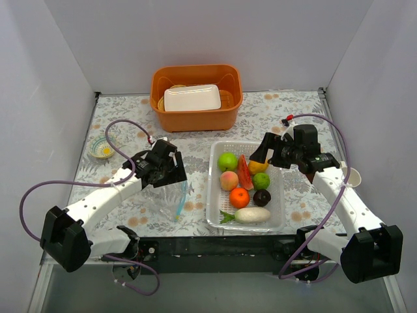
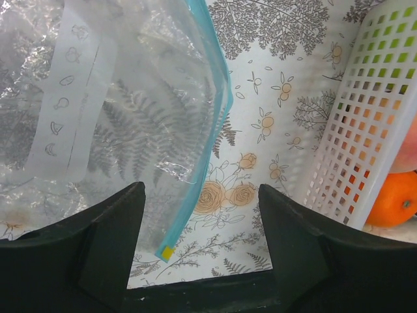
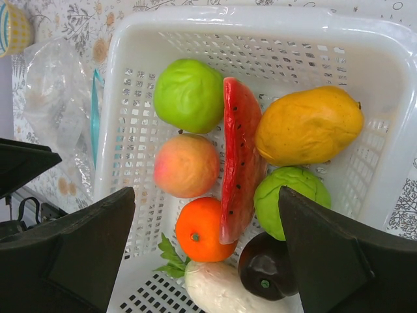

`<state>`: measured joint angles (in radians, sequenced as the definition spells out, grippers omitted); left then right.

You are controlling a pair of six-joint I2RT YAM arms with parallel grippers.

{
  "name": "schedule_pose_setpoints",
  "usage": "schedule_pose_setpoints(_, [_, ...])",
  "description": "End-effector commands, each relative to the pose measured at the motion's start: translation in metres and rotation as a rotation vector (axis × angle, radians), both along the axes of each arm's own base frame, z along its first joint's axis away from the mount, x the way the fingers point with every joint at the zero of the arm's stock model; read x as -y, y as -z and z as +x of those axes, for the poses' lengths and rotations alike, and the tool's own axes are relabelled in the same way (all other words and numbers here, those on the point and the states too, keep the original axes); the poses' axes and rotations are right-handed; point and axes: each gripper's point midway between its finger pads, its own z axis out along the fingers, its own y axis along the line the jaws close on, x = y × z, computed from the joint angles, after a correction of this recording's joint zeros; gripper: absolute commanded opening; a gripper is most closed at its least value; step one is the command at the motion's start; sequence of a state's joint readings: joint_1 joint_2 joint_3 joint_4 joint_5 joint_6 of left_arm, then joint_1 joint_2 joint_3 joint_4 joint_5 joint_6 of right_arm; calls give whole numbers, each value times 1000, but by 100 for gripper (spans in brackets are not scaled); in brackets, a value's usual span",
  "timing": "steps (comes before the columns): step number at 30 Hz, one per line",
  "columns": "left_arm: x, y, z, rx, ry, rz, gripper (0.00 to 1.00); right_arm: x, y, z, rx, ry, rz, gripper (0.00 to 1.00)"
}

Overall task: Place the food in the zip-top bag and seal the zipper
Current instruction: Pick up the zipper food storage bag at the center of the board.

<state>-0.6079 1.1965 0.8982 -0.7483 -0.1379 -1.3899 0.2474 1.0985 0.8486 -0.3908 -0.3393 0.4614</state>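
The clear zip-top bag (image 1: 161, 197) (image 2: 98, 117) lies flat on the cloth, left of the white mesh basket (image 1: 212, 189). Its blue-teal zipper (image 2: 208, 150) runs down the bag's right edge and ends between the spread fingers of my left gripper (image 2: 202, 222), which hangs open just above it. All the food sits in the basket: green apple (image 3: 189, 94), peach (image 3: 186, 164), orange (image 3: 199, 228), watermelon slice (image 3: 240, 156), mango (image 3: 309, 124), a wrinkled round green item (image 3: 290, 195), dark fruit (image 3: 267, 267), white radish (image 3: 218, 290). My right gripper (image 3: 206, 195) hovers open over them.
An orange tub (image 1: 195, 114) holding a white tray (image 1: 192, 98) stands at the back centre. A small patterned bowl (image 1: 102, 149) sits far left, and a white cup (image 1: 352, 175) by the right arm. White walls close in three sides.
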Motion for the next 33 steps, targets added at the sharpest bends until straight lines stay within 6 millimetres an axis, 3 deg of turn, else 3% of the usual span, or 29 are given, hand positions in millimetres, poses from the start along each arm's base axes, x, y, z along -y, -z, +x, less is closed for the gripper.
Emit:
schedule_pose_setpoints(1, [-2,7,-2,-1,-29,25,66,-3,-12,3,38,0,11,98])
schedule_pose_setpoints(8, [20,18,-5,-15,9,9,62,-2,-9,3,29,-1,5,98])
schedule_pose_setpoints(16, [15,51,-12,-76,-20,56,57,-2,-9,5,25,-2,4,98])
schedule_pose_setpoints(28, [16,64,-10,-80,-17,71,34,-5,-7,5,12,-12,6,98])
schedule_pose_setpoints(33, [19,66,-10,-83,-13,64,31,-5,-7,6,11,-11,5,98])
